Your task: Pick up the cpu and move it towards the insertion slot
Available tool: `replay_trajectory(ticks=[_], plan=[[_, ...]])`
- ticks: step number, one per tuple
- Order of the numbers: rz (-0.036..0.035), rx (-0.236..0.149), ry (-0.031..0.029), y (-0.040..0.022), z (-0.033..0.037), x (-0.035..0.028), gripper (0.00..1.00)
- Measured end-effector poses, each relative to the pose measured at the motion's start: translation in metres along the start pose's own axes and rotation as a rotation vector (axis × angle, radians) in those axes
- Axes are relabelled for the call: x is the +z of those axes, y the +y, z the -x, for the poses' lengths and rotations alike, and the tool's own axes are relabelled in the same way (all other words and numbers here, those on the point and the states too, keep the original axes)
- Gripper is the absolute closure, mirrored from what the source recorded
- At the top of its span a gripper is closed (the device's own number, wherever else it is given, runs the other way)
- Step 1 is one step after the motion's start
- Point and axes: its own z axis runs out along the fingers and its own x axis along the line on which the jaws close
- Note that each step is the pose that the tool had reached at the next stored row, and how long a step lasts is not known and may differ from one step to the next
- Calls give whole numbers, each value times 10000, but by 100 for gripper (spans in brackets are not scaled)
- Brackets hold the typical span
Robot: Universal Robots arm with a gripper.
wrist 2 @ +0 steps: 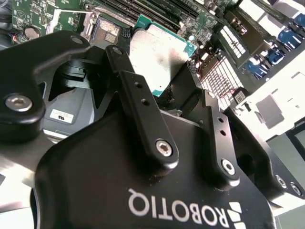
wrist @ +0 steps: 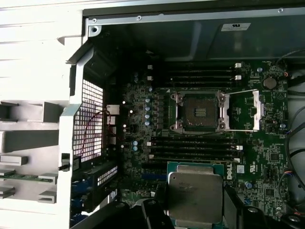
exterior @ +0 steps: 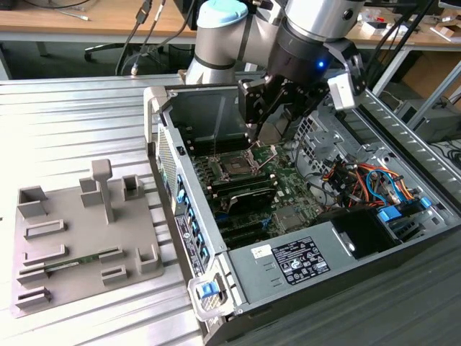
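The cpu [wrist: 195, 193] is clamped between the closed fingers [wrist 2: 143, 109] of the tool [exterior: 268, 119] and held above the open computer case [exterior: 403, 144]. The insertion slot [wrist: 199, 112] is seen uncovered on the green motherboard [wrist: 267, 157], its retention plate [wrist: 258, 110] swung aside. White lettering is borne by the tool's black body. A grey fixture tray [exterior: 79, 238] lies on the bench [exterior: 72, 122].

- The cpu [wrist: 195, 195] [wrist 2: 159, 57]: dull silver-grey top, thin green rim.
- The insertion slot [wrist: 198, 112] [exterior: 236, 166]: dark square, silver frame.
- The circuit board [wrist: 267, 157]: green, with small silver dots.
- The gripper [wrist 2: 164, 102]: black.
- The fixture tray [exterior: 79, 231]: plain grey.
- The cables [exterior: 360, 180]: orange and blue.
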Motion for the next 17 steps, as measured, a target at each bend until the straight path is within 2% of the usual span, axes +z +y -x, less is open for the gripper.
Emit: replay_trajectory(ticks=[17], plan=[[0, 1, 0, -4, 113, 41, 45]])
